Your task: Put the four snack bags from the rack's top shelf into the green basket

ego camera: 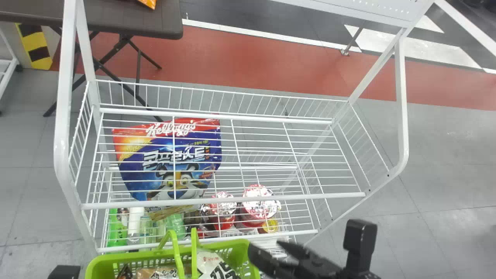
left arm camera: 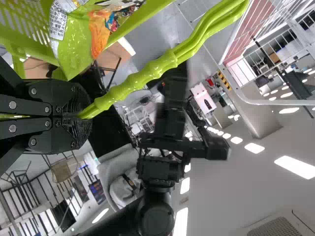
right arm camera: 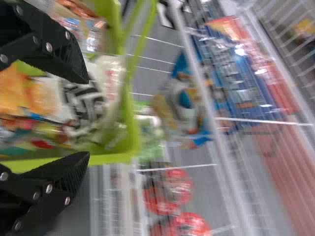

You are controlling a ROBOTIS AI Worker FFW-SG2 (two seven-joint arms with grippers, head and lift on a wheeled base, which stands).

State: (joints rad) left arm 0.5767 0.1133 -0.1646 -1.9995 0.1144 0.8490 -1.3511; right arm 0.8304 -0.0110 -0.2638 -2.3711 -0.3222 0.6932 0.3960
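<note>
The green basket stands at the rack's near side, holding several snack bags, among them a white one with black print. My left gripper shows as a black part at the bottom left; in the left wrist view the left gripper is closed around the green basket handle. Just right of the basket my right gripper stands open. In the right wrist view the right gripper has its fingers apart above the bags, gripping nothing. Bare wires of the rack's top shelf cross the head view.
Under the top shelf's wires lies a blue and red bag. Lower still are red-lidded cups and green bottles. White posts frame the rack's sides. A dark table stands behind at the left, with an orange bag on it.
</note>
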